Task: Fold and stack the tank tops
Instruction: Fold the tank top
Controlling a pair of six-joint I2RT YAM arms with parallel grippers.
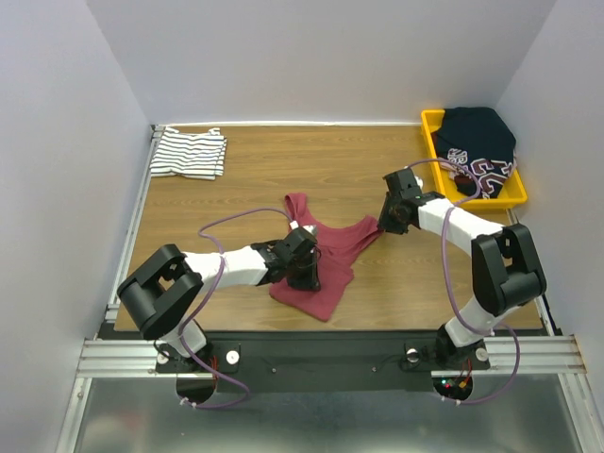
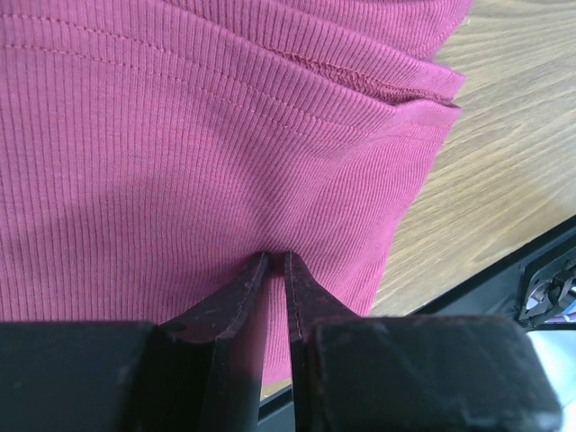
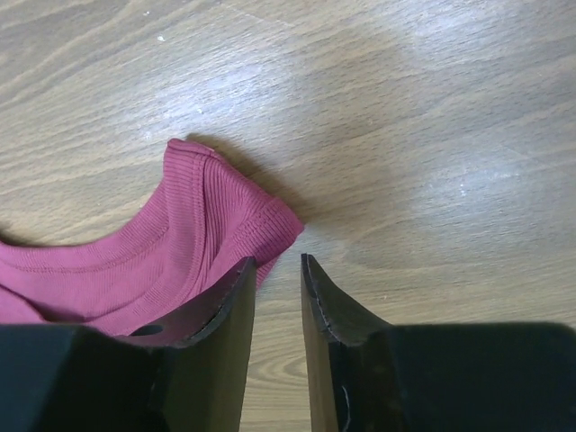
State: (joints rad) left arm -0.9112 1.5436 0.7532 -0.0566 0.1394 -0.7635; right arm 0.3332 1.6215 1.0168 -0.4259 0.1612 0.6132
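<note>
The maroon tank top (image 1: 328,257) lies crumpled on the wooden table (image 1: 283,170) at the centre, one strap pointing up-left and one toward the right. My left gripper (image 1: 307,274) sits on its left side; in the left wrist view its tips (image 2: 277,256) are pinched together on a fold of the maroon ribbed cloth (image 2: 180,135). My right gripper (image 1: 385,225) is at the top's right strap end. In the right wrist view it (image 3: 277,261) is slightly open with bare wood between the fingers, and the strap end (image 3: 225,211) lies beside the left finger. The striped tank top (image 1: 189,153) lies folded at the back left corner.
A yellow tray (image 1: 431,132) at the back right holds a dark garment with lettering (image 1: 481,146). White walls enclose the table on three sides. The table's near edge and black frame (image 2: 540,270) lie just beyond the maroon top's hem.
</note>
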